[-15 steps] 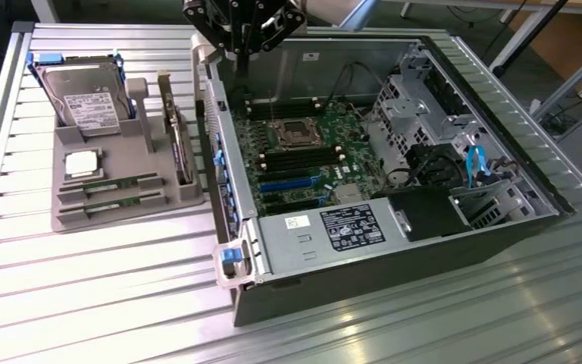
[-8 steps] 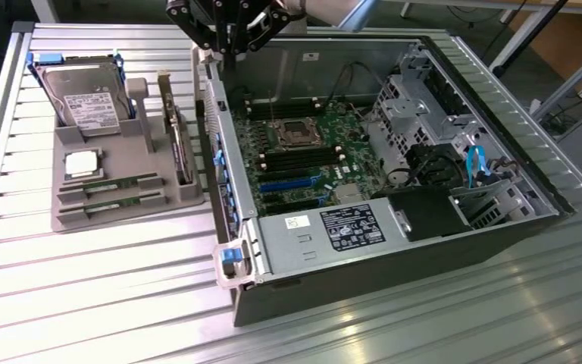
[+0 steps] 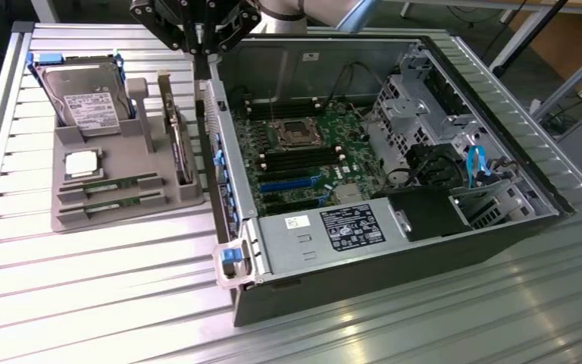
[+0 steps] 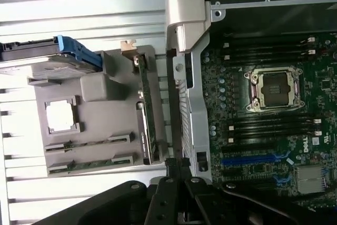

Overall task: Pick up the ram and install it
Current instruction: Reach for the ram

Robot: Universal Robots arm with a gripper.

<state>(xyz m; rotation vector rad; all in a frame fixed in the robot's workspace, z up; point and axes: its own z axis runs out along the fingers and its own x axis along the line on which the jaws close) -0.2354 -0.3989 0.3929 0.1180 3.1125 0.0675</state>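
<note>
Pick-up not begun: gripper (image 3: 202, 57), pinched together and empty, hangs over the case (image 3: 301, 292) edge; ram (image 3: 109, 184) lies in the tray (image 3: 119, 221); jaws must part.

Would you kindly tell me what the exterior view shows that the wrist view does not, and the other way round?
The exterior view adds the power supply and the blue cable by the drive bays. The wrist view adds white lettering on the motherboard. Both share the shut gripper over the case wall, the grey holder with two ram sticks, the processor chip, the expansion card and the processor socket.
</note>
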